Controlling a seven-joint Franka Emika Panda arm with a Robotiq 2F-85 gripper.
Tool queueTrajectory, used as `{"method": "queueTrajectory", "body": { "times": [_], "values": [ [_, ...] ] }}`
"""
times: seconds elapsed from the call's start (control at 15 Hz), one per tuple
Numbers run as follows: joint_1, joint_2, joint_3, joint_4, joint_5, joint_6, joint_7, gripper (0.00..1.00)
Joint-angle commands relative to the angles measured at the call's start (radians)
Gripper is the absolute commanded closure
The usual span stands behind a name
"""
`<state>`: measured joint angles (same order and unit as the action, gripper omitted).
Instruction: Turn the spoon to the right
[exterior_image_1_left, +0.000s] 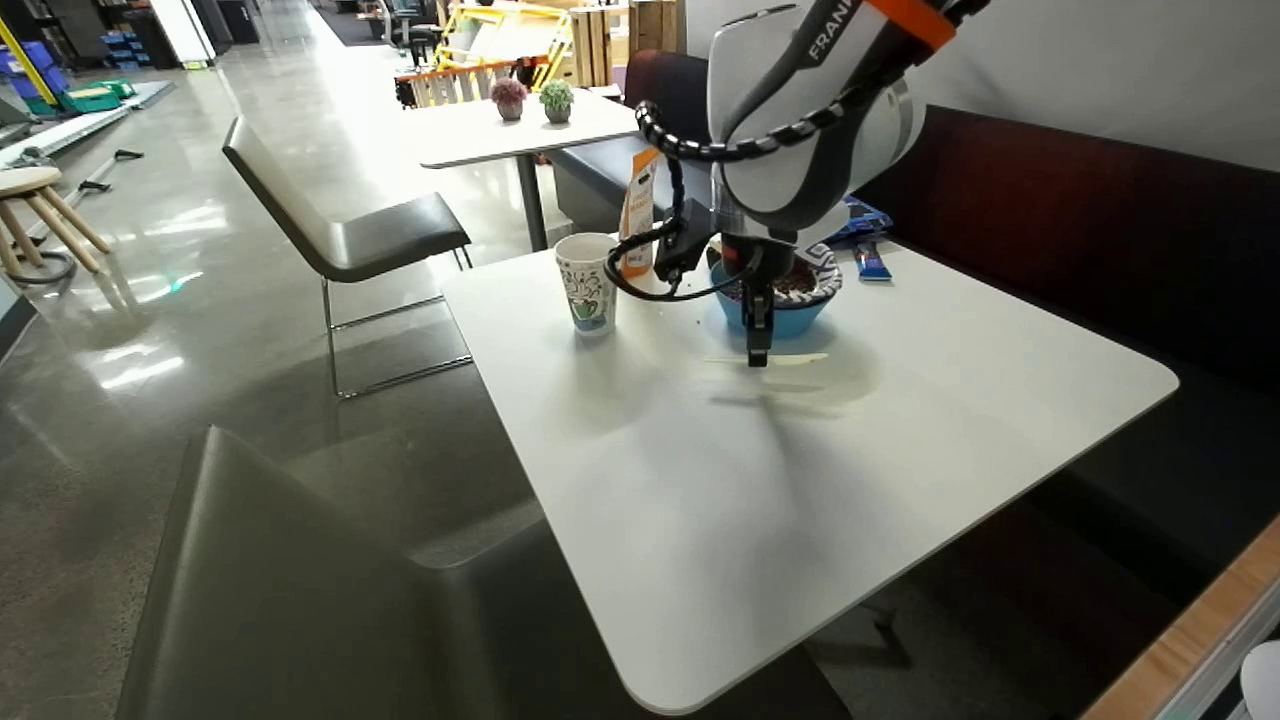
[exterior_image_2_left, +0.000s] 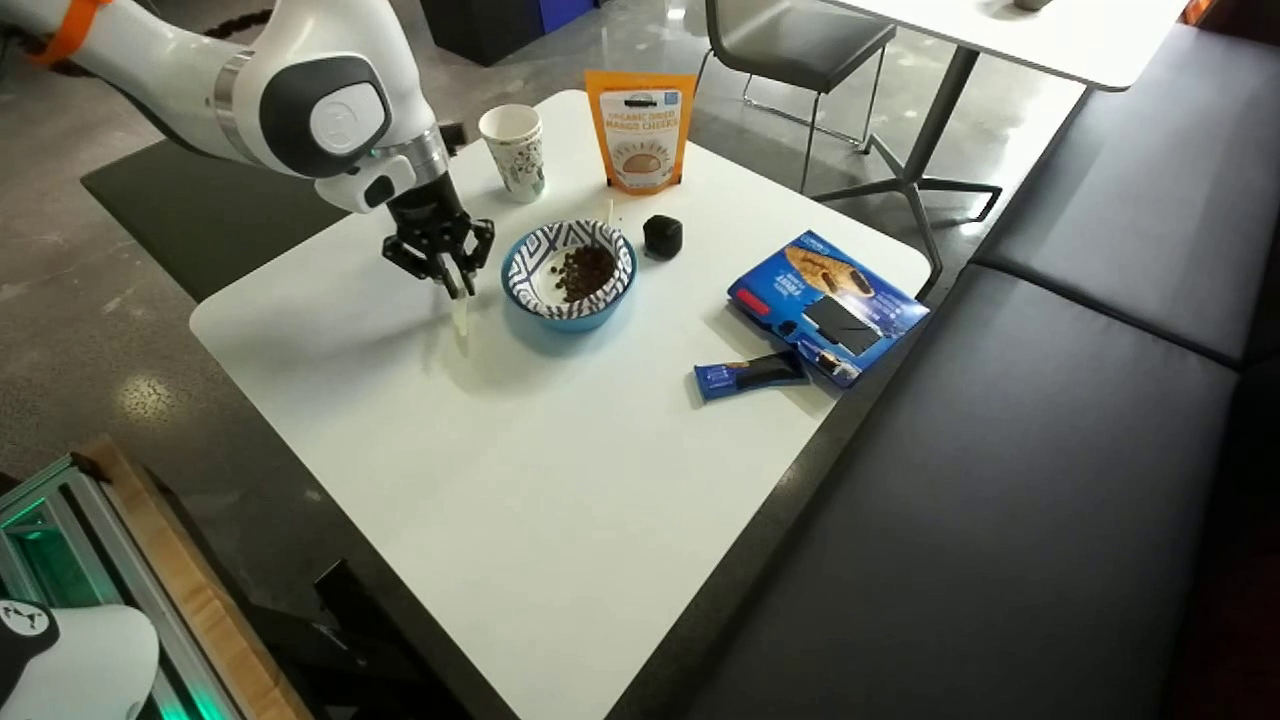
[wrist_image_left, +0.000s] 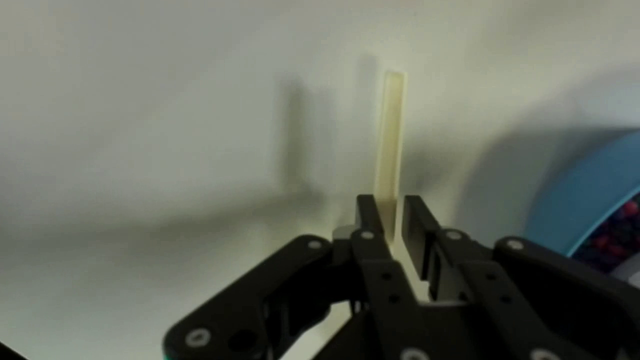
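In an exterior view, polished floor (exterior_image_1_left: 100, 450) and a gray chair (exterior_image_1_left: 380, 235) lie left of the blue bowl (exterior_image_1_left: 800, 318), a farther table (exterior_image_1_left: 603, 126) with two potted plants (exterior_image_1_left: 556, 100) stands beyond it, the white table (exterior_image_1_left: 950, 420) spreads beneath it, and a dark upholstered bench (exterior_image_1_left: 1050, 220) runs along its right. A patterned paper cup (exterior_image_1_left: 588, 285) stands upright left of the bowl; an orange mango pouch (exterior_image_1_left: 637, 200) stands upright behind and left of it; the Franka arm (exterior_image_1_left: 785, 185) reaches down in front of it, covering part of it. In an exterior view, a black lump (exterior_image_2_left: 663, 237) lies near the bowl's right side, a blue-wrapped bar (exterior_image_2_left: 748, 376) and a blue snack box (exterior_image_2_left: 828, 305) farther right. The gripper (wrist_image_left: 390, 202), opening and still at a narrow gap, has let go of the slender, pale spoon (wrist_image_left: 391, 135) under its fingertips (wrist_image_left: 366, 207), just beside the bowl. In an exterior view the spoon's long axis runs left to right along the bowl's near side; in the wrist view it runs nearly straight up from the fingertips left of the bowl, its free end leaning slightly right.
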<state>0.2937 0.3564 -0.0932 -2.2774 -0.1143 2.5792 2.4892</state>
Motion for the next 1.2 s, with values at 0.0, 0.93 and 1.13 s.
{"method": "queueTrajectory", "body": {
  "times": [0.0, 0.93, 1.13],
  "values": [
    [0.046, -0.055, -0.034, -0.036, -0.142, -0.05, 0.118, 0.47],
    [-0.131, -0.567, 0.158, -0.069, -0.275, -0.481, -0.563, 0.0],
    [-0.178, -0.584, 0.159, -0.07, -0.302, -0.416, -0.746, 0.0]
  ]
}}
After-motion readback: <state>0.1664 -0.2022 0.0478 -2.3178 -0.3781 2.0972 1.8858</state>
